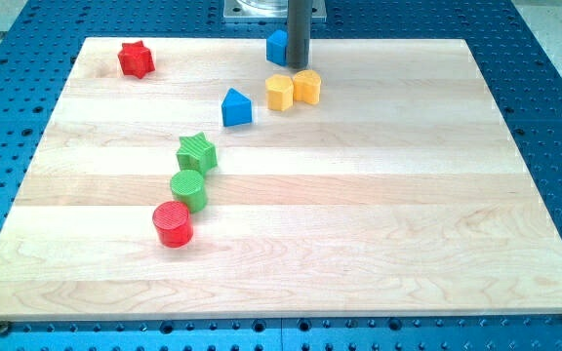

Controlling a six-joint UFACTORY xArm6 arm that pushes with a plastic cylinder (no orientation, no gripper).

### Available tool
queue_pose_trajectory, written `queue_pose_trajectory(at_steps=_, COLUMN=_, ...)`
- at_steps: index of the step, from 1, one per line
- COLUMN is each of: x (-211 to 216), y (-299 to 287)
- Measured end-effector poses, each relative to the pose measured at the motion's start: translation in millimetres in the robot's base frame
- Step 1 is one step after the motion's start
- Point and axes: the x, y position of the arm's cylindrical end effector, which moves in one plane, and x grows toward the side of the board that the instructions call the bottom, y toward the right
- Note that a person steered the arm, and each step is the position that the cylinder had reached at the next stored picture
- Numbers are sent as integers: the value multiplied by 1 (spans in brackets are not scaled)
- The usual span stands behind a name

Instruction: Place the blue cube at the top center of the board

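The blue cube (pixel 277 46) sits near the board's top edge, about at its centre, partly hidden by my dark rod. My tip (pixel 299 65) rests on the board just to the right of the cube, touching or almost touching it. Two yellow blocks (pixel 280 93) (pixel 306 86) lie close below my tip, side by side.
A blue house-shaped block (pixel 236 107) lies left of the yellow pair. A red star (pixel 136 59) is at the top left. A green star (pixel 196 152), a green cylinder (pixel 188 189) and a red cylinder (pixel 173 223) form a line at the left centre. The wooden board (pixel 379 214) lies on a blue perforated table.
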Motion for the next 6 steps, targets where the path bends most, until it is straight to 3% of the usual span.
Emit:
queue_pose_trajectory(at_steps=4, x=-21, y=-6)
queue_pose_trajectory(at_steps=5, x=-12, y=39)
queue_pose_trajectory(at_steps=6, x=-42, y=29)
